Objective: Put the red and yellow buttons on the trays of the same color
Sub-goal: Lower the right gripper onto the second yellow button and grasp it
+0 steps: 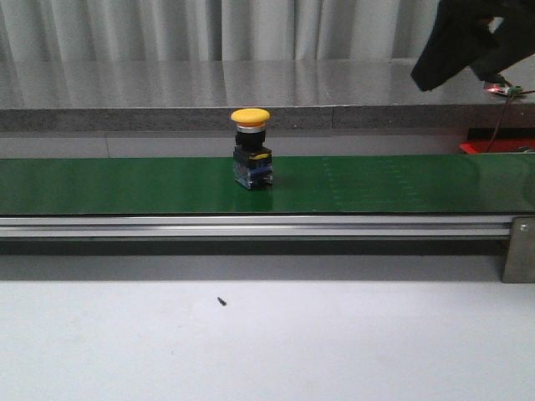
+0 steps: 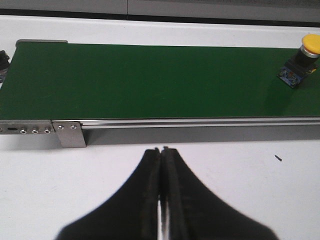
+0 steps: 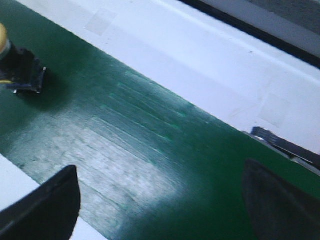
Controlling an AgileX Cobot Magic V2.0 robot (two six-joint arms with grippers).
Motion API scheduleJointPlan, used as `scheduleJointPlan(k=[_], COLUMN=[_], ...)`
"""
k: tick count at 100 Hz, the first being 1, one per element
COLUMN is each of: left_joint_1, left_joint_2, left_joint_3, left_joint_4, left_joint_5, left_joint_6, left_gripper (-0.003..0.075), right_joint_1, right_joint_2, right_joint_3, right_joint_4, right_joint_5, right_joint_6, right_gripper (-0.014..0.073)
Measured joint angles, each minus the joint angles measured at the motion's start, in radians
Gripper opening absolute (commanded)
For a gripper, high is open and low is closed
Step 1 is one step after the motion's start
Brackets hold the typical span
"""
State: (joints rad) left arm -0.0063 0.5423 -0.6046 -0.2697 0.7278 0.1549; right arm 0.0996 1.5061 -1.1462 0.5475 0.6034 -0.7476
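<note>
Front view: a yellow mushroom-capped push button (image 1: 251, 149) on a black and blue switch body stands upright on the dark green conveyor belt (image 1: 401, 184), a little left of centre, untouched by either arm. No red button and no tray can be made out with certainty; a sliver of red (image 1: 493, 146) shows at the far right behind the belt, too cropped to identify. The right arm's black gripper (image 1: 468, 42) hangs high at the upper right, well apart from the button. By these frames the sorting has yet to begin for this button. A grey metal ledge (image 1: 251, 88) and pale pleated curtains (image 1: 209, 29) close the background; a white tabletop (image 1: 267, 342) with one small dark speck (image 1: 221, 301) fills the foreground.

Left wrist view: the left gripper (image 2: 161, 165) hovers over the white tabletop short of the belt's aluminium side rail (image 2: 200, 122), its black fingers pressed together and holding nothing. The button sits on the belt, well away.

Right wrist view: the right gripper's fingers (image 3: 50, 205) are spread wide and empty above the scuffed green belt, the button near the frame's edge, not between them.
</note>
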Motion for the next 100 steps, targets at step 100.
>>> scheduleJointPlan(k=[100], left_joint_1=[0.000], left_joint_2=[0.000], left_joint_3=[0.000], left_joint_4=[0.000], left_joint_5=[0.000], left_joint_6=[0.000], left_gripper=[-0.0020], right_joint_1=[0.229], right_joint_2=[0.305], right_joint_3=[-0.259], right_joint_4=[0.088], right_joint_5=[0.075], right_joint_6=[0.000], right_gripper=[0.0644])
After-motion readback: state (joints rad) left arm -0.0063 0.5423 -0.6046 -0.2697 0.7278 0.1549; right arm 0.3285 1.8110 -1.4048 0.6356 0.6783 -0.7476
